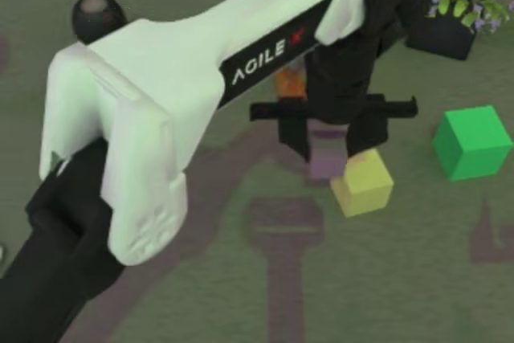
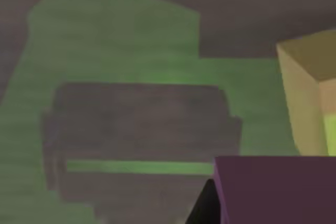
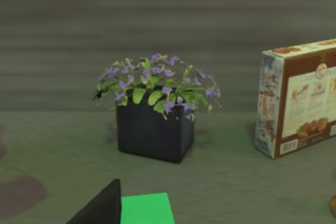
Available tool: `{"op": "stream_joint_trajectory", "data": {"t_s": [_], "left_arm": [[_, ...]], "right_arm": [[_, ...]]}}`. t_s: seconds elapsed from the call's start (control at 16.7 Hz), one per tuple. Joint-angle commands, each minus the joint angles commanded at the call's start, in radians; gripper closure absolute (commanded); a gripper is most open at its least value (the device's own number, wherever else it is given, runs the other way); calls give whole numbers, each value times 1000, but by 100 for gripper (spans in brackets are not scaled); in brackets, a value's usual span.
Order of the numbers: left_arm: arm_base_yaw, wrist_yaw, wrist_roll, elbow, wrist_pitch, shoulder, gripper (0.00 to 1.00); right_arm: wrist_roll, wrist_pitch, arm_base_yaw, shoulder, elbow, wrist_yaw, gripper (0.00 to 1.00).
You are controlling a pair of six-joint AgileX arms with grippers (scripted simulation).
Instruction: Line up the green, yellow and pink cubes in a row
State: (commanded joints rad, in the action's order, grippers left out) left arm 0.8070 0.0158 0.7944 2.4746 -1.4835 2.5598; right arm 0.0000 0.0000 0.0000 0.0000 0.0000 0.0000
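My left gripper [image 1: 328, 149] reaches down at the table's middle, shut on the small pink cube [image 1: 328, 161], which sits between its black fingers right beside the yellow cube [image 1: 363, 183]. In the left wrist view the pink cube [image 2: 278, 190] fills the near corner against one finger [image 2: 209, 208], with the yellow cube [image 2: 307, 95] just beyond. The green cube [image 1: 472, 141] rests alone farther right. My right gripper [image 3: 178, 221] is outside the top view; it stands open and holds nothing, one finger [image 3: 102, 208] showing beside the green cube [image 3: 147, 208].
A dark planter with purple flowers [image 1: 462, 2] stands at the back right, also seen as the planter [image 3: 153, 129] beside a printed box [image 3: 296, 106]. A black ball [image 1: 98, 15] lies at the back left. An orange object [image 1: 289, 82] is partly hidden behind the left arm.
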Motion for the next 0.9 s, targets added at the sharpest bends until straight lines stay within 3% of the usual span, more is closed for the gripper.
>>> {"op": "stream_joint_trajectory", "data": {"t_s": [0.24, 0.6, 0.9], "left_arm": [[100, 5, 99, 84, -40, 29, 100], [99, 4, 96, 66, -21, 22, 100], [97, 4, 98, -133, 149, 1, 100]], "right_arm": [[0, 0, 0, 0, 0, 0, 0], [0, 0, 0, 0, 0, 0, 0], [0, 0, 0, 0, 0, 0, 0]]}}
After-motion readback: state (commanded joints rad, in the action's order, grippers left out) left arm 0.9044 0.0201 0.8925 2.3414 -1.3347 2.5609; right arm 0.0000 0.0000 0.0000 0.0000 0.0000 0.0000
